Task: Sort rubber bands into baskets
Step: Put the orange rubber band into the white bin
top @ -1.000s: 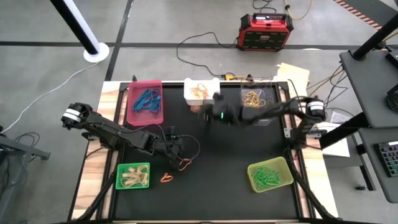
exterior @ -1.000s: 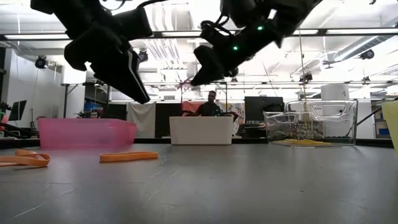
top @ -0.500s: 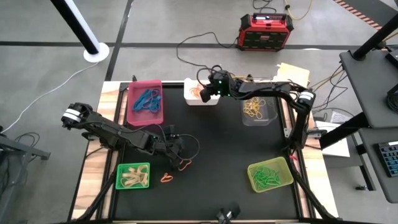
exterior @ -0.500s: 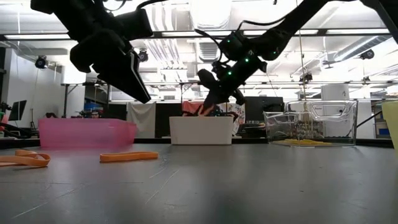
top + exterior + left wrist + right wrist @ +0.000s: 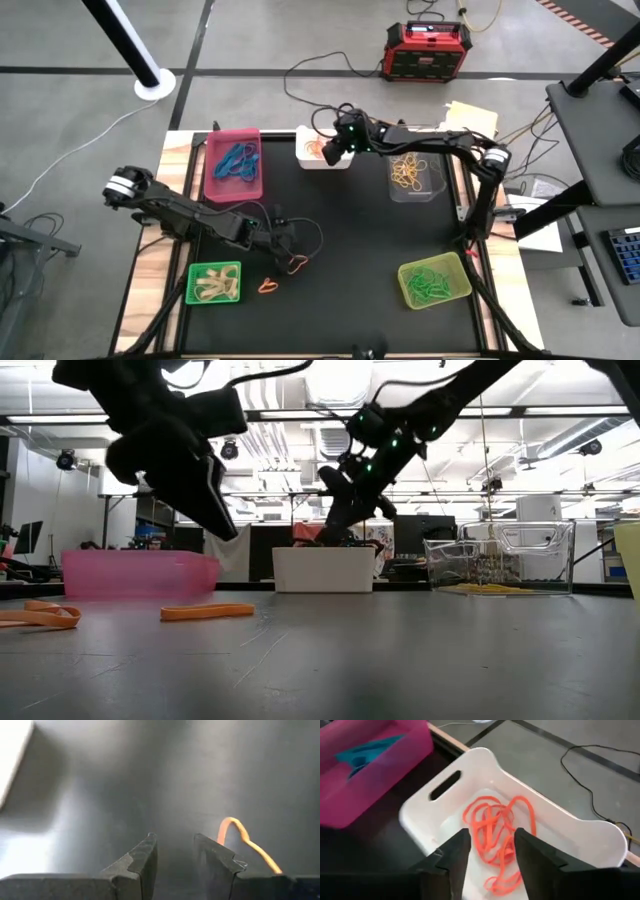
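High view. Five baskets sit on the black table [image 5: 350, 230], placed here relative to the white basket [image 5: 322, 149] at the far edge. The pink basket [image 5: 234, 165] beside it holds blue bands [image 5: 237, 156]; the clear basket [image 5: 416, 172] on its other side holds tan bands [image 5: 408, 173]. The bright green basket [image 5: 215, 283] and the yellow-green basket [image 5: 434, 280] lie at the near corners, each with bands inside. Two orange bands lie loose on the table [image 5: 297, 265], [image 5: 268, 286]. The right gripper [image 5: 331, 152] hangs over the white basket; the left gripper [image 5: 292, 243] hovers by the loose bands.

Low view. Two orange bands [image 5: 207, 612] rest on the table, nearer the camera than the white basket.

Left wrist view. The left gripper's fingers [image 5: 142, 857] stand apart, holding nothing; one orange band lies just beside them.

Right wrist view. The right gripper's fingers [image 5: 456, 851] are spread above the tangled orange bands [image 5: 497, 835] inside the white basket, gripping none.
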Controlling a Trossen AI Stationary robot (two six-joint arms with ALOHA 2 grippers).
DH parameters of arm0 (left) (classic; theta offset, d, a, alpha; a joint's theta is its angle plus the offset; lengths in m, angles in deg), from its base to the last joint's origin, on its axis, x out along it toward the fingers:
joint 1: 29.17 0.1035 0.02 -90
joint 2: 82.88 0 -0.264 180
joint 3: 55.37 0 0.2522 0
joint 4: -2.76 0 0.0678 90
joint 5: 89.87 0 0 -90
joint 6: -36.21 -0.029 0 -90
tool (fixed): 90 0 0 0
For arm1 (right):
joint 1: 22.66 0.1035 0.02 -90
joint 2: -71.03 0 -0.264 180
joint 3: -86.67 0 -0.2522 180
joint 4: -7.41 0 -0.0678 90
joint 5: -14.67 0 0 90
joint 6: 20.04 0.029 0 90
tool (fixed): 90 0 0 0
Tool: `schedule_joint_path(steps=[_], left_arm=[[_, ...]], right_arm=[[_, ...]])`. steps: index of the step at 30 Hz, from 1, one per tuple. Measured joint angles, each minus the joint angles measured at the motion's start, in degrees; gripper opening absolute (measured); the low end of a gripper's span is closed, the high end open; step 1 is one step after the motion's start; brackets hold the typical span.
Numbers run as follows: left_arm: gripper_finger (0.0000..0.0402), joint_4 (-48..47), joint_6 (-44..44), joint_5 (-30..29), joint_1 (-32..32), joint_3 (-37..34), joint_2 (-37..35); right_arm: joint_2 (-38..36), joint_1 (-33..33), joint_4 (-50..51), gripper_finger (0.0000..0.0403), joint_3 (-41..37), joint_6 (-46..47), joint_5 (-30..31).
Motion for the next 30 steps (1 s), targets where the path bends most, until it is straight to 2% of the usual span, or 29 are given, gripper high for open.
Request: schedule_joint_path(steps=[8, 11, 18, 23, 30], left_arm=[[0.0111, 0.06, -1.64, 15.01, -0.15, -0.02, 1.85], [0.0111, 0.03, -0.4, 19.66, -0.66, -0.02, 3.22], [0.0111, 0.8, 7.65, 18.78, -1.29, -0.02, 7.31], [0.0111, 3.67, 8.72, 17.35, -1.31, -0.04, 10.5], [0.0101, 3.6, 9.27, 14.97, -1.48, 1.72, 14.82]], right_arm=[[-9.07, 8.5, 7.68, 0.0159, -2.37, -2.72, 1.15], [-12.57, 13.67, 10.01, 0.0153, -3.62, -2.67, 6.03], [-19.32, 26.68, 11.03, 0.0141, -9.44, 0.27, 21.98], [-23.25, 33.02, 10.48, 0.0139, -13.49, 4.5, 23.61], [-25.88, 37.87, 9.69, 0.0141, -17.21, 8.4, 27.4]])
